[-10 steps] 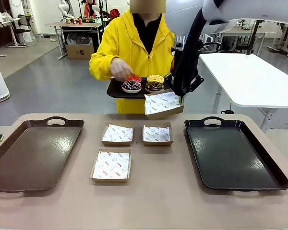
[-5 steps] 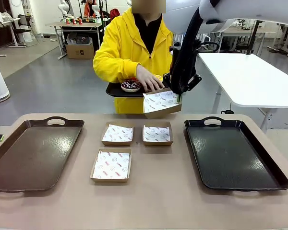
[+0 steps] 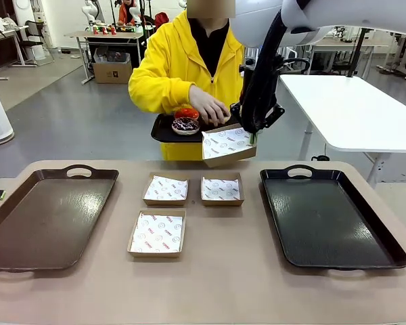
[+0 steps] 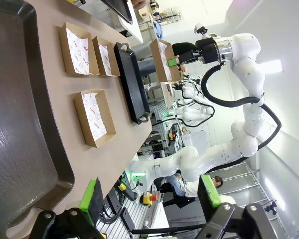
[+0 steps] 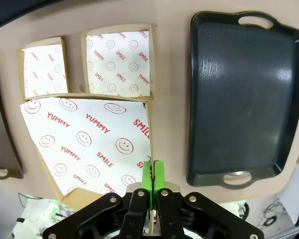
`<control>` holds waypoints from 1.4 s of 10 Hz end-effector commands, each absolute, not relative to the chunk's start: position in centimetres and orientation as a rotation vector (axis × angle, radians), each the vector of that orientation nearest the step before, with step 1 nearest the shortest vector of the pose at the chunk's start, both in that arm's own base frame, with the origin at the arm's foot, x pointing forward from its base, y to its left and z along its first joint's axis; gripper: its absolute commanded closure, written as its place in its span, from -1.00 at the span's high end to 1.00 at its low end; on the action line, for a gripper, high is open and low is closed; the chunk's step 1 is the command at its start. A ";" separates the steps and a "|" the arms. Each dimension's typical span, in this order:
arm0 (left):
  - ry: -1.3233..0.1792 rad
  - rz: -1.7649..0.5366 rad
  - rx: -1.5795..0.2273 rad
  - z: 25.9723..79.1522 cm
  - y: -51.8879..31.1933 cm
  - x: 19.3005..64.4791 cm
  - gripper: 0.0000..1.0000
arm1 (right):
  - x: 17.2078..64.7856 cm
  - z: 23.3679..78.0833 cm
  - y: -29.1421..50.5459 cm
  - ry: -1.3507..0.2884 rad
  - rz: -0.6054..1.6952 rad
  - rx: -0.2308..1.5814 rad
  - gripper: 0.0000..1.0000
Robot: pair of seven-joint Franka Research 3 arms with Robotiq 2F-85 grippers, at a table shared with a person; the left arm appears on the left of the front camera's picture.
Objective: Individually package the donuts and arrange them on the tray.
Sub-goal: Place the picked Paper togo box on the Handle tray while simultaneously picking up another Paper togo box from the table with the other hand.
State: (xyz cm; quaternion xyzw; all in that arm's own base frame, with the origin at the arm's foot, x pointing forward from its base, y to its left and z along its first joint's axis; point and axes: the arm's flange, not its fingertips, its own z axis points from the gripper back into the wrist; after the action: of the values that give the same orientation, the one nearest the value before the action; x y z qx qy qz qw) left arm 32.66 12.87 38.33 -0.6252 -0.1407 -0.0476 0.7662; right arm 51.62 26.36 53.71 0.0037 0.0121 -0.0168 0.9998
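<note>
Cardboard, lined with white printed paper, made up the box [image 3: 229, 145] that the right gripper [image 3: 255, 139] held raised above the far edge of the table [image 3: 216, 284], tilted so its open face looked toward the robot. In the right wrist view the jaws were pressed together on one thin side wall of that box, green pads meeting on the card. Beyond the table's far edge a person in a yellow jacket [image 3: 172, 68] held a small black tray [image 3: 164, 128] carrying the donuts: the sprinkled donut [image 3: 185, 124] sat at the tray's near edge with the red-iced donut [image 3: 186, 112] just behind it. The person's hand [image 3: 210, 108] lay over the tray's right part, just beside the lifted box; what it covered could not be told. On the table, three more lined boxes rested between two large trays: two side by side toward the far edge [image 3: 166, 189] [image 3: 221, 189] and one nearer the robot [image 3: 156, 233]. A brown tray [image 3: 27, 223] lay along the table's left edge and a black tray [image 3: 331, 223] along its right edge, both bare. The left gripper [image 4: 149, 196] hung with its jaws spread wide and nothing between them, above the brown tray's rim near the table's edge.
</note>
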 end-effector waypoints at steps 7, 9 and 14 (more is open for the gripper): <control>-0.333 -0.108 -1.374 38.5 12.8 32.6 1.00 | 51.1 53.5 26.0 0.026 -0.037 0.001 -1.00; -0.333 -0.108 -1.374 38.5 12.8 32.6 1.00 | 51.1 53.5 26.0 0.026 -0.037 0.001 -1.00; -0.333 -0.108 -1.374 38.5 12.8 32.6 1.00 | 51.1 53.5 26.0 0.026 -0.037 0.001 -1.00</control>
State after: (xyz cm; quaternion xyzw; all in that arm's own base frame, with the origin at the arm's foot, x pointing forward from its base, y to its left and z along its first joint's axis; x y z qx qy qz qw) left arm 32.66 12.87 38.33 -0.6252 -0.1407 -0.0476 0.7662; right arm 51.63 26.35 53.70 0.0036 0.0122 -0.0169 0.9998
